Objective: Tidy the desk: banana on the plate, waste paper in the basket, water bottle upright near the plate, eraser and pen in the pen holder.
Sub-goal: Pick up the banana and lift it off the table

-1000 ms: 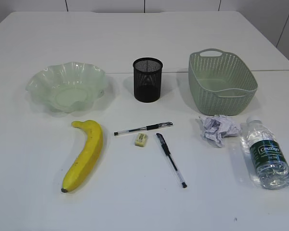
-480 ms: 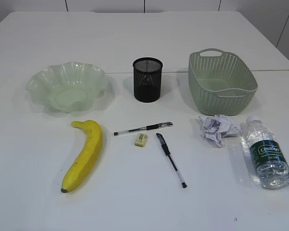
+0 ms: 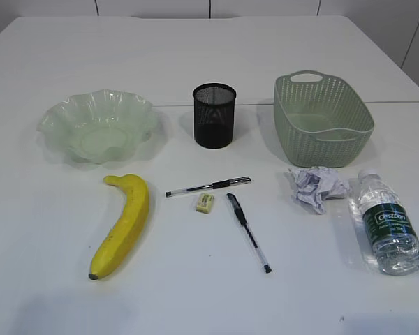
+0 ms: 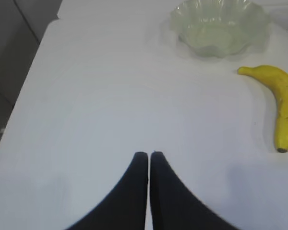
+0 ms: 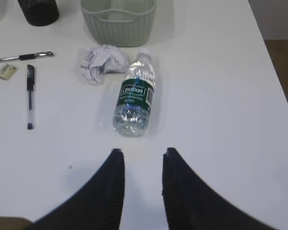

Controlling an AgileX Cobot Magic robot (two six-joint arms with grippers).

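1. The left hand [image 4: 148,154] is seen high over a bare stretch of the white tabletop [image 3: 195,300], its fingers pressed together with nothing between them.
2. The right hand [image 5: 143,152] is seen parted to a narrow gap and empty, above the tabletop just short of the water bottle [image 5: 133,102].
3. The water bottle is found lying on its side at the near right, cap pointing away toward the basket [image 3: 321,117].
4. The banana [image 3: 121,227] is found flat on the tabletop at the near left, its stem end pointing toward the plate [image 3: 98,125]. No contact with the plate is seen.
5. 2 pens are noted near the middle. The nearer pen [image 3: 248,232] lies slanted, cap end away. The farther pen [image 3: 208,186] lies almost crosswise.
6. The eraser [image 3: 204,202] is found between the 2 pens, just below the farther pen, apart from both.
7. The waste paper [image 3: 316,186] is found on the tabletop just left of the bottle's cap end and in front of the basket, outside it.
8. The plate is set at the far left, upright and empty.
9. The pen holder [image 3: 214,115] stands upright at the far middle, between plate and basket. No content is seen in it.
10. The basket stands at the far right; its visible interior shows no content.
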